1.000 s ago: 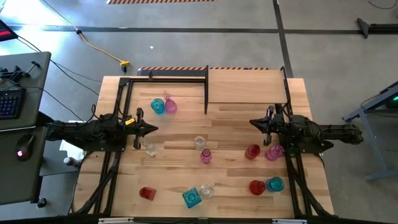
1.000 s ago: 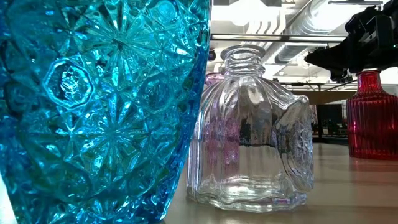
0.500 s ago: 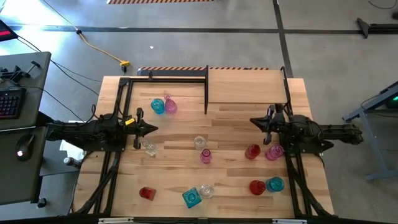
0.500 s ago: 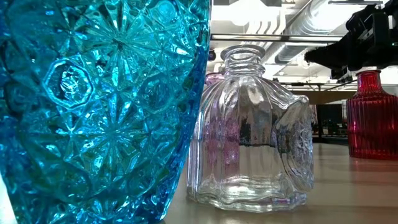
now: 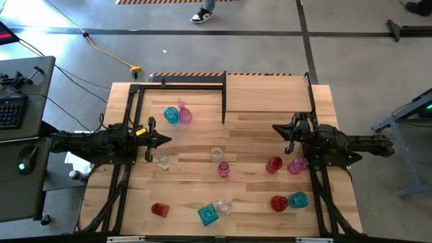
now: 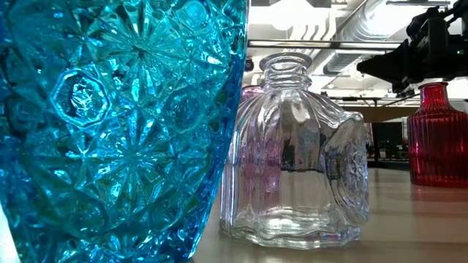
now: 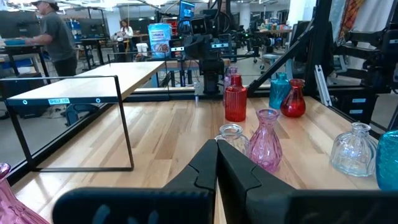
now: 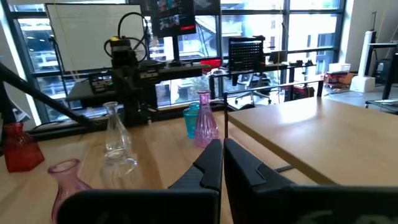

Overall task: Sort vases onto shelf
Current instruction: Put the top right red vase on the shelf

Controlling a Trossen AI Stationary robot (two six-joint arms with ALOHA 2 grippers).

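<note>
Several small glass vases stand upright on their bases on the wooden table: a teal [image 5: 171,115] and pink pair [image 5: 184,115] far left, two clear ones [image 5: 163,160] [image 5: 217,154], a pink bottle [image 5: 223,169], red [image 5: 273,164] and pink [image 5: 297,165] by the right arm, more along the near edge. The shelf [image 5: 266,93] stands at the far right with nothing on its top. My left gripper [image 5: 165,140] [image 7: 217,155] hovers shut near the clear vase. My right gripper [image 5: 275,129] [image 8: 222,152] hovers shut just short of the shelf's near edge.
A black metal frame [image 5: 179,84] stands left of the shelf at the far edge. In the low view a teal vase [image 6: 117,124] and a clear bottle [image 6: 292,153] stand close to the near edge, a red one [image 6: 436,135] behind. A clear vase and a pink bottle stand between the arms.
My left gripper and all vases stay where they were; my right gripper has moved slightly toward the far edge. A person's shoe has come into the high view on the floor beyond the table's far edge.
</note>
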